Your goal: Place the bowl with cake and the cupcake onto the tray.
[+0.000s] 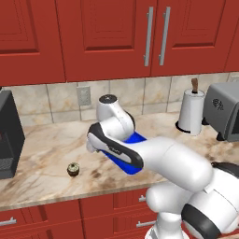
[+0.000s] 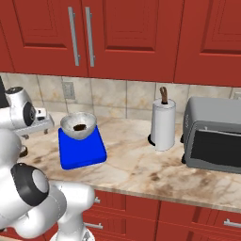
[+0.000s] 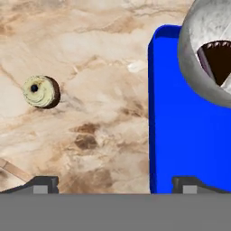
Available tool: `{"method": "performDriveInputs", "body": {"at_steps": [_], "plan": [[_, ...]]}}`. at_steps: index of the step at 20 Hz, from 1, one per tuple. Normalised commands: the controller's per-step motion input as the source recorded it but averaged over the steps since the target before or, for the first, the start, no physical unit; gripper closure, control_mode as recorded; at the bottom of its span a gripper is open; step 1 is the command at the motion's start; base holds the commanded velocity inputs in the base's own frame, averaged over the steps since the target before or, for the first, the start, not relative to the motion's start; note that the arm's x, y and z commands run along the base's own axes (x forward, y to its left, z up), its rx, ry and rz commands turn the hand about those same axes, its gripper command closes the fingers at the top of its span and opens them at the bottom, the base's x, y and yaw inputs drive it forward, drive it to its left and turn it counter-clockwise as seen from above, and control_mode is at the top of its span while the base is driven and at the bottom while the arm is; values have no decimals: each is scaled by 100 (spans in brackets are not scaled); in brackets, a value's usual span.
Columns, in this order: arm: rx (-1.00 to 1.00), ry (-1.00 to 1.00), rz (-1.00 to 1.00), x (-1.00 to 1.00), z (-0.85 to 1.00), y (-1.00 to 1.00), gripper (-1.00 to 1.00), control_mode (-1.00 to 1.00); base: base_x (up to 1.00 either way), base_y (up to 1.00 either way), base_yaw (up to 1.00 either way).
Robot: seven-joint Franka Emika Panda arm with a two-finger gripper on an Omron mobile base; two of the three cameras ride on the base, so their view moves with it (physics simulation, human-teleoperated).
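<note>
The bright blue tray lies on the marble counter. The pale grey bowl with a dark piece of cake stands on the tray's far end. In the hand view the bowl sits at the upper right over the tray. The small cupcake rests on the bare counter left of the tray, also seen as the cupcake with its pale swirled top. My gripper hangs open above the counter, straddling the tray's left edge, with nothing between its fingers and apart from the cupcake.
A paper towel roll and a grey toaster oven stand to the right. A black appliance sits at the far left. Red cabinets hang above, and the counter's front edge runs just in front of the cupcake.
</note>
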Motion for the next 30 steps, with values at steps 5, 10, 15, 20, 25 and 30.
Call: {"method": "performDriveInputs", "body": {"at_steps": [5,10,15,20,25,30], "plan": [[1,0,-8,-13,-20,56,-100,-100,0,0,0],[1,0,-5,0,-6,42,-100,-100,0,0,0],[8,0,-3,0,0,32,-100,-100,0,0,0],[12,0,-2,-2,0,21,-100,-100,0,0,0],[3,0,0,0,-1,13,-100,-100,0,0,0],[0,0,0,0,-7,4,-100,-100,0,0,0]]}}
